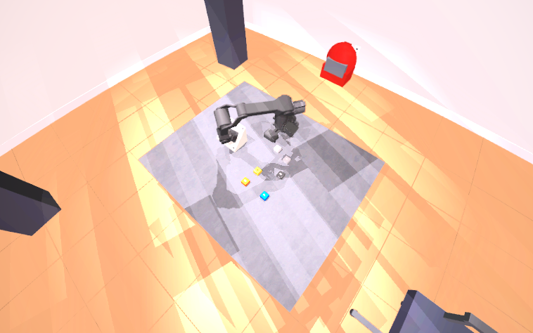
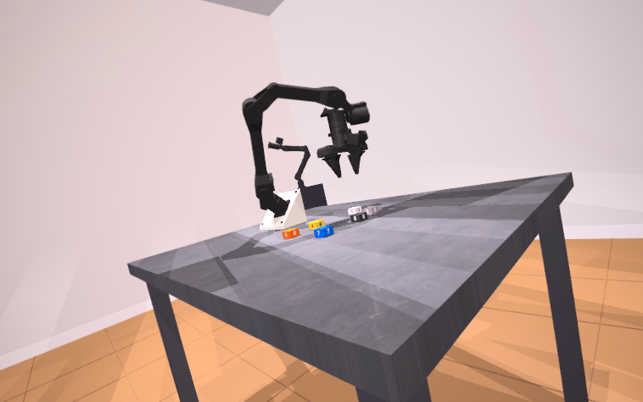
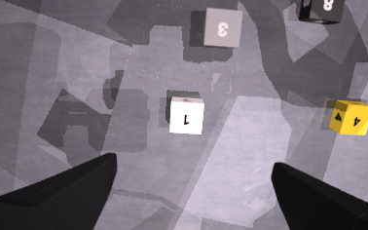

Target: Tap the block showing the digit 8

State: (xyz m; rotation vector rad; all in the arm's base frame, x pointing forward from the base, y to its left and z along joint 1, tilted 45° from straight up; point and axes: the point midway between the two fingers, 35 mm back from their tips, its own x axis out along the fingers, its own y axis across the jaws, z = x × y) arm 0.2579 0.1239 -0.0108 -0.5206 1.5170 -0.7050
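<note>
Block 8 [image 3: 321, 10], the dark one, sits at about one o'clock in my wrist view, cut off by the top edge of that picture. Its white digit reads upside down to me, its top towards six o'clock. It is a cube, so I see no long axis; its edges lie slightly askew to the picture frame. From the exterior view the same dark block [image 2: 358, 217] rests flat on the desk [image 2: 414, 279], just beside a white block [image 2: 354, 210].

My claw [image 2: 344, 167] hangs well above the desk, fingers spread wide with nothing between them, tips pointing down. In the wrist view the two dark fingertips frame the bottom corners, and block 1 [image 3: 187, 115], white, lies between them towards twelve o'clock. Block 3 [image 3: 223, 27], pale grey, is further up at twelve, and block 4 [image 3: 351, 117], yellow, is at three o'clock. An orange block [image 2: 290, 232] and a blue block [image 2: 323, 231] sit nearer the exterior camera.

The desk top is mottled grey with broad darker bands and hard-edged shadows across it, on dark legs. Around it I see an orange tiled floor [image 1: 74, 256] with bright light patches, pale walls, and a red object [image 1: 339, 64] against the far wall.
</note>
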